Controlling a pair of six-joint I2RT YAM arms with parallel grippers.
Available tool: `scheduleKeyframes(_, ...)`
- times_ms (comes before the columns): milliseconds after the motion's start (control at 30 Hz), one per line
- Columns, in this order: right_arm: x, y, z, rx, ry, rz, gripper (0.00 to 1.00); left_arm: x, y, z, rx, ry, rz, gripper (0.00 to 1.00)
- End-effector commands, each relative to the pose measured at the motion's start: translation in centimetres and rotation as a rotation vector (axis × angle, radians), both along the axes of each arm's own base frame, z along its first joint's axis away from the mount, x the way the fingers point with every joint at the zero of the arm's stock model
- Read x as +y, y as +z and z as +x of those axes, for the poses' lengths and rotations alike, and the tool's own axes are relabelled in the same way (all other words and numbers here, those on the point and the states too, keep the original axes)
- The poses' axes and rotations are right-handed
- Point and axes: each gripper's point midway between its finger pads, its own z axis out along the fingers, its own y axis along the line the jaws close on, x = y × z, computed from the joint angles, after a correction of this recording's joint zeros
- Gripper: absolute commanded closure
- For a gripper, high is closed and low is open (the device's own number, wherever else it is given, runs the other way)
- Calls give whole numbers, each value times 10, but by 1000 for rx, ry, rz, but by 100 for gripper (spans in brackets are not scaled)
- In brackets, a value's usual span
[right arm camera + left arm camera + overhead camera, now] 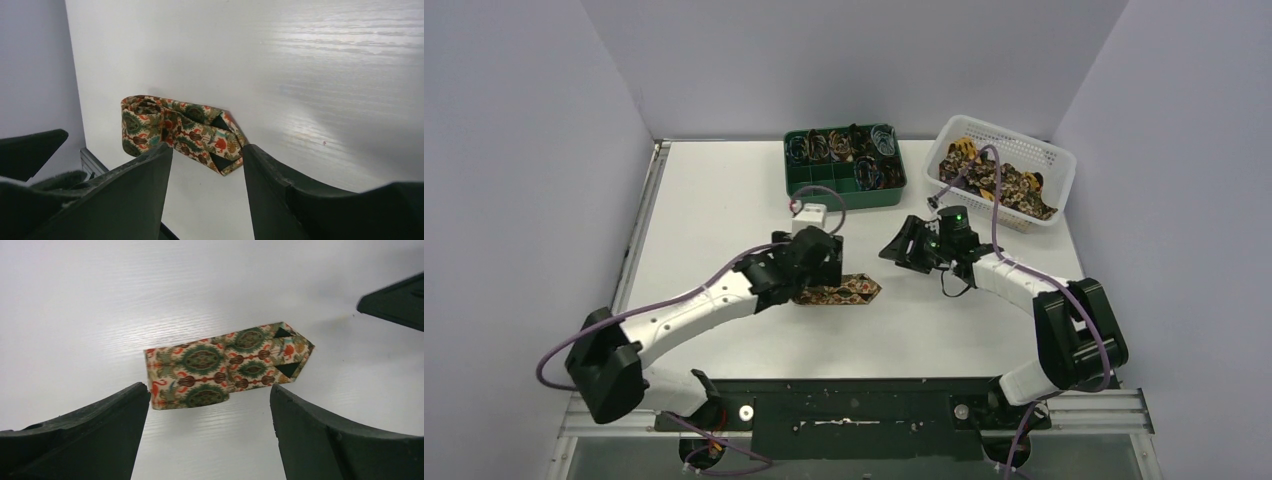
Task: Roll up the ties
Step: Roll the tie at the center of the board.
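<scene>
A tie (849, 292) with a floral print lies on the white table, folded up short, its pointed tip to the right. My left gripper (821, 272) hovers over its left end, jaws wide open. In the left wrist view the tie (225, 365) lies just beyond my left gripper (209, 392), with nothing between the fingers (100, 435). My right gripper (904, 245) stands open a little to the right of the tip. In the right wrist view the tie (180, 127) shows a coiled far end, ahead of my right gripper (207, 149).
A green compartment box (844, 198) with coiled ties and coloured wire loops stands at the back centre. A white basket (1064, 165) at the back right holds more ties (1004, 185). The walls close in on the left, back and right.
</scene>
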Motion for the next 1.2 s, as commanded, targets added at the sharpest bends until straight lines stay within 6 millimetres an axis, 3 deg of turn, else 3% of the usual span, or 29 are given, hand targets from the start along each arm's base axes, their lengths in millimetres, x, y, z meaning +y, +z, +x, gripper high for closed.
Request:
scheduleKeyframes(0,33,37,5,-102,69,91,45,28,15,15,-39,65,-224,11)
scheduleKeyframes(100,60,36,1,-99,110,85,44,59,3,19,-36,135,-282,8)
scheduleKeyframes(267,108,27,-9,-74,178,86,44,92,-23,21,42,205,-404,7)
scheduleKeyframes(400,139,22,-17,-62,238,82,45,106,-35,19,68,227,-448,8)
scheduleKeyframes(533,155,5,-26,-13,275,27,45,117,-43,18,77,263,-456,7)
scheduleKeyframes(667,156,-12,-28,13,269,-30,47,116,-44,15,87,251,-463,8)
scheduleKeyframes(767,146,-25,-29,40,251,-90,49,116,-44,14,90,249,-467,8)
scheduleKeyframes(1167,124,-44,-28,50,233,-205,53,88,-42,21,98,105,-549,8)
